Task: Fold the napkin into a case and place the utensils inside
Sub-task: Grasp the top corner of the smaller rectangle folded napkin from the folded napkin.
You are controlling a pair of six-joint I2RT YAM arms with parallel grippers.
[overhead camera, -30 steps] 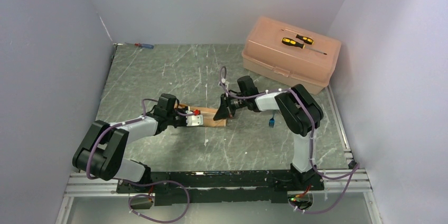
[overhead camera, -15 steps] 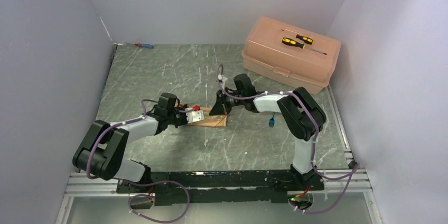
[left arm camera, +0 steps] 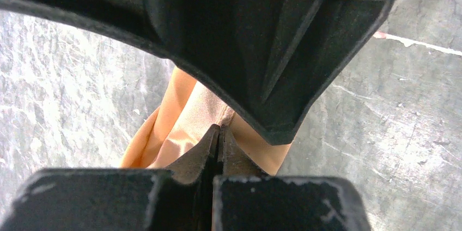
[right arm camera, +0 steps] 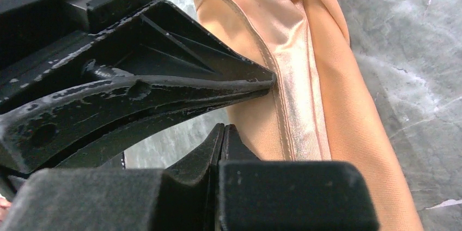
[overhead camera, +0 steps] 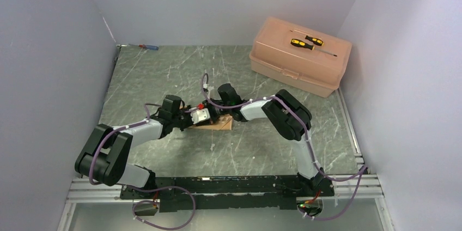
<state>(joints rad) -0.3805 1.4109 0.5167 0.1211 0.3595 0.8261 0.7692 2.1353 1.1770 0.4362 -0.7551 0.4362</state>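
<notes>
Left fingers [left arm camera: 192,157] and right fingers [right arm camera: 208,152], closed, meet at the napkin [right arm camera: 297,78]

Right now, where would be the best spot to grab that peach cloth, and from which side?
The napkin lies low and folded on the table, leaving nothing to wrap around. Probably best: pinch its stitched, shiny hem, coming in low from the left arm's side, where that edge lies open, just where the shut left tool meets it.
</notes>
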